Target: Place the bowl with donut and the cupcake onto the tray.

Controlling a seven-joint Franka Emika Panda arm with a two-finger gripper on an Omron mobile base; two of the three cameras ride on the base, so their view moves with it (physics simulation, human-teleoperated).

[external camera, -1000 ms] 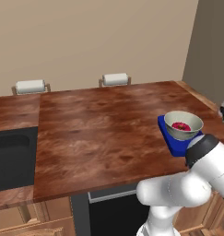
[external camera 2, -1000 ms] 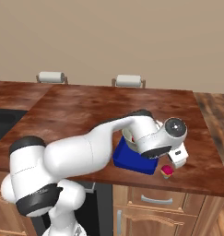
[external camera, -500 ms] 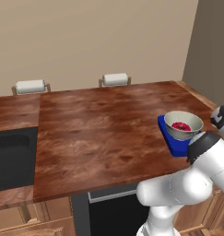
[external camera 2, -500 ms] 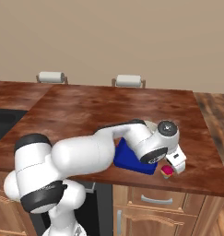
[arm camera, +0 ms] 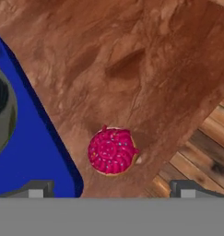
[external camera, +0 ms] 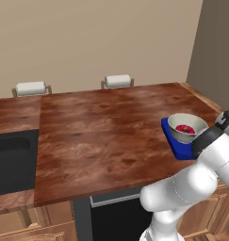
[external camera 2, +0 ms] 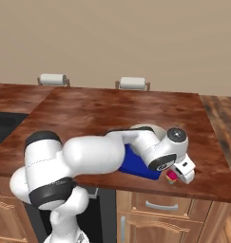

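Note:
The pale grey-green bowl (external camera: 187, 128) holds the pink donut (external camera: 185, 128) and stands on the blue tray (external camera: 174, 142) at the counter's right front. The tiny cupcake (arm camera: 112, 150) with its pink-red top sits on the wood counter just beside the tray (arm camera: 35, 152), close to the counter's edge. My gripper (arm camera: 111, 190) hangs right over the cupcake, open, with one fingertip (arm camera: 37, 189) on either side of it and nothing held. From the right base, the gripper (external camera 2: 179, 173) is low by the cupcake (external camera 2: 171, 176), and the arm hides the bowl. A sliver of the bowl (arm camera: 2, 115) shows at the left.
The counter's edge (arm camera: 178, 133) runs right beside the cupcake, with wooden floor (arm camera: 201, 152) below it. A dark sink (external camera: 10, 160) lies at the far left. Two white rolls (external camera: 31, 88) (external camera: 118, 81) stand along the counter's far edge.
The hand has swung down and toward the counter's front right, ending low over the cupcake. Its jaws stayed open. Bowl and tray have not moved.

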